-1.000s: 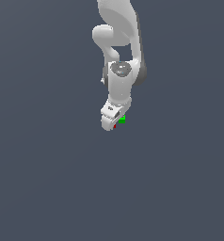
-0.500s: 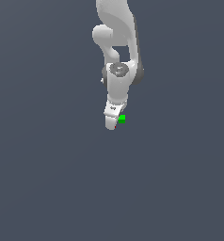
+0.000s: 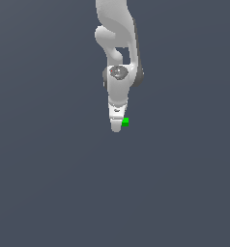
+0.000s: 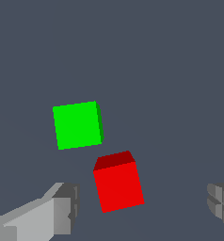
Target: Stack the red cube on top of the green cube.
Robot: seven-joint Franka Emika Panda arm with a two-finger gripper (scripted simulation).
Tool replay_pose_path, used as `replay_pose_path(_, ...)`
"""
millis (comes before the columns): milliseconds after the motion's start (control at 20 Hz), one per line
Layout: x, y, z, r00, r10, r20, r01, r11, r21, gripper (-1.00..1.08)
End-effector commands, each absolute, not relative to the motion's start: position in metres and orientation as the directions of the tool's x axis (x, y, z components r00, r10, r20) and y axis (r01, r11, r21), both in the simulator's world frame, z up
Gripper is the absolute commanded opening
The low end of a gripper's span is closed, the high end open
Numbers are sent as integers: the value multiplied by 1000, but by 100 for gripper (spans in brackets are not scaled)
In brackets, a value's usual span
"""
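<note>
Only the wrist view shows the red cube [image 4: 117, 182], plain and solid, lying between the gripper's [image 4: 142, 207] wide-apart jaws, untouched. The green cube [image 4: 78, 124] sits just beyond them, near the red.

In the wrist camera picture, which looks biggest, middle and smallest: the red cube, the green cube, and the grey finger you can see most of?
1. The grey finger, though it is cut off and nearest the camera.
2 and 3. The red cube and the green cube look about alike; I won't rank them.
</note>
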State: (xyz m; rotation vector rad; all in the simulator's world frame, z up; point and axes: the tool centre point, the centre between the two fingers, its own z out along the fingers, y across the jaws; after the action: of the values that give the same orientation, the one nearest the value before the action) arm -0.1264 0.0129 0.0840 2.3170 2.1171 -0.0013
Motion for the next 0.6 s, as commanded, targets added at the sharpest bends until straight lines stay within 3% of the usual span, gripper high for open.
replay_pose_path(0, -131, 10, 80, 31, 1000, -2, 1000, -31, 1, 100)
replay_pose_path(550, -141, 0, 71, -116, 993, 0, 993, 116, 0, 100)
